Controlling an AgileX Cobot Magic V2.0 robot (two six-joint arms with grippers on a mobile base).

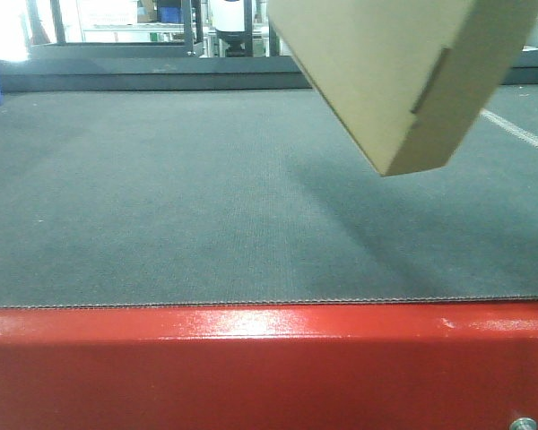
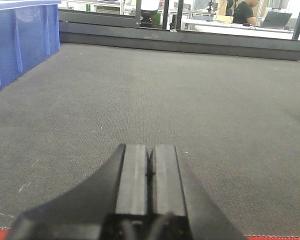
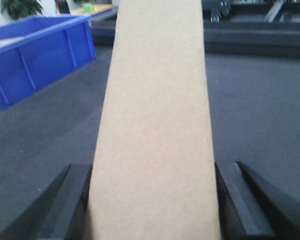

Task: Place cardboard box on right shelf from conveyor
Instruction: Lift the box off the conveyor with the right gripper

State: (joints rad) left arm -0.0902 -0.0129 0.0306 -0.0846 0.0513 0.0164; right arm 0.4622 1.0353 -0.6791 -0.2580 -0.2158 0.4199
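The tan cardboard box (image 1: 403, 72) hangs tilted in the air above the dark grey conveyor belt (image 1: 206, 197), at the upper right of the front view, one corner pointing down. In the right wrist view its narrow side (image 3: 155, 125) fills the middle, and my right gripper (image 3: 155, 200) is shut on it, a black finger (image 3: 75, 200) pressed against each side. My left gripper (image 2: 150, 175) is shut with nothing in it, low over the belt (image 2: 190, 100) near the front edge. The right shelf is out of view.
The conveyor's glossy red front frame (image 1: 251, 367) runs across the bottom of the front view. A blue plastic bin (image 2: 20, 40) stands on the belt at the left, also visible as the blue bin (image 3: 35, 55). A dark rail (image 2: 190, 42) borders the belt's far side.
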